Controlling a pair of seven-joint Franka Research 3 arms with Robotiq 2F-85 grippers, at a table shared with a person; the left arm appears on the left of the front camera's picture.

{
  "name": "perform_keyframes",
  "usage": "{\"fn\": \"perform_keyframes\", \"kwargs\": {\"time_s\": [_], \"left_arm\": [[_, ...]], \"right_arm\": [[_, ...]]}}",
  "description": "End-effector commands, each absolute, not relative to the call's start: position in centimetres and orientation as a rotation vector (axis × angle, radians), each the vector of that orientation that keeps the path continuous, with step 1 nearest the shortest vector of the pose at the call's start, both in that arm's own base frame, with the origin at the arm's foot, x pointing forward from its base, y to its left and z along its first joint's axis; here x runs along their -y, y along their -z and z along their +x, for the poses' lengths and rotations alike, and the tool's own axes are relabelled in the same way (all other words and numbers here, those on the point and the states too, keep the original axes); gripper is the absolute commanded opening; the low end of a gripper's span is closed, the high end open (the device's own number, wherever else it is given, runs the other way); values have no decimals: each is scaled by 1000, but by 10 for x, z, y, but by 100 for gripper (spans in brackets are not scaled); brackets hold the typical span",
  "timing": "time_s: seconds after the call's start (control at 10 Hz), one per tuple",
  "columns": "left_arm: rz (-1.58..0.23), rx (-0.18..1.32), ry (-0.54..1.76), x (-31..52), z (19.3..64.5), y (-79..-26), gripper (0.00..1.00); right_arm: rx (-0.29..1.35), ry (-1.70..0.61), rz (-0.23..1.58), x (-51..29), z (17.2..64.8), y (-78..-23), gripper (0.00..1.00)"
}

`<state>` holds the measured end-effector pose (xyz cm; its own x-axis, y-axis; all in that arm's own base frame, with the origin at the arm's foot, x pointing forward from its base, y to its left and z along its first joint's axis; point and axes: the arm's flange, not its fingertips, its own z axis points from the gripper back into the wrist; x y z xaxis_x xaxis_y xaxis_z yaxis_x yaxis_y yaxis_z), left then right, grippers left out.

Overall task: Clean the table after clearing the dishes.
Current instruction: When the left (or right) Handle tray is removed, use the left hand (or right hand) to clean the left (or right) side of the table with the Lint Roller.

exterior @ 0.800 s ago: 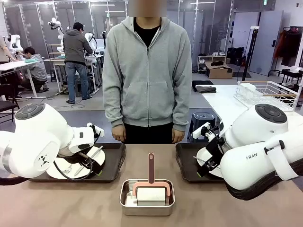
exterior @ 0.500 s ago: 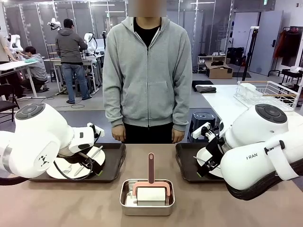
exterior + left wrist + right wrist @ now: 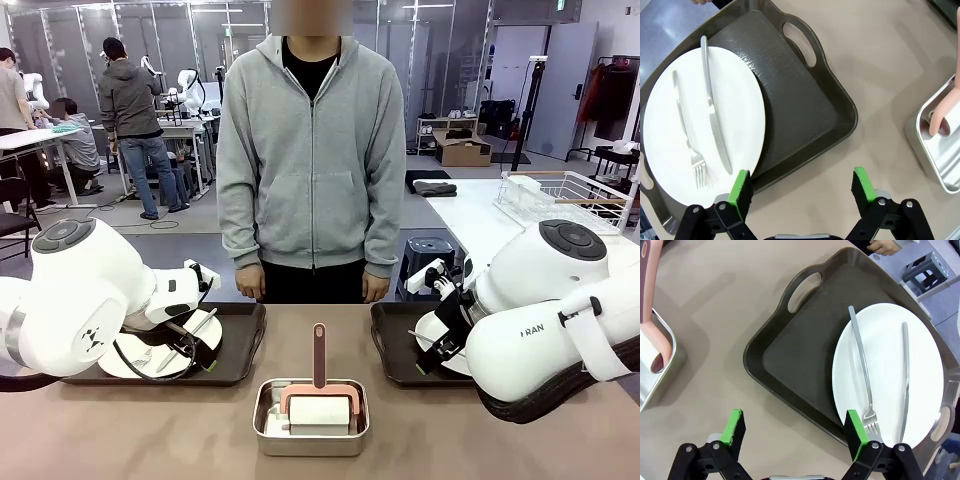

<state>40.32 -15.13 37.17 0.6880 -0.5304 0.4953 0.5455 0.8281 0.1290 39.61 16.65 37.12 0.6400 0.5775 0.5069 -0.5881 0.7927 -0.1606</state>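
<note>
Table [image 3: 160, 430], large, rectangular, with a matte beige-brown top, is carrying all items listed. A person in a grey zip hoodie [image 3: 312, 160] is standing at its far edge.

Two dark brown rectangular handled trays are sitting along the far edge, the left tray [image 3: 790, 100] toward the left corner and the right tray [image 3: 800, 350] toward the right corner. A shallow rectangular steel pan [image 3: 262, 420] is sitting at the middle of the near edge, holding a pink-handled white roller [image 3: 319, 385].

A round white left plate [image 3: 705, 125] and a matching right plate [image 3: 890, 370] are lying at the trays' outer ends.

The left gripper [image 3: 801, 185] is hovering over the left tray's rim, jaws standing wide apart and gripping nothing. The right gripper [image 3: 794, 427] is hovering likewise over the right tray's rim.

A silver left knife [image 3: 712, 115] and left fork [image 3: 687, 135] are lying side by side, as are the right fork [image 3: 862, 370] and right knife [image 3: 905, 375].
</note>
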Motion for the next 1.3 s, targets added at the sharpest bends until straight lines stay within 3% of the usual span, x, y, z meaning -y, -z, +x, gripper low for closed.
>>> {"fn": "perform_keyframes", "kwargs": {"time_s": [0.0,1.2], "left_arm": [[-29,545,601,151,403,-372,100],[-29,545,602,151,403,-372,100]], "right_arm": [[571,-663,21,-167,396,-371,100],[571,-665,20,-166,396,-371,100]]}}
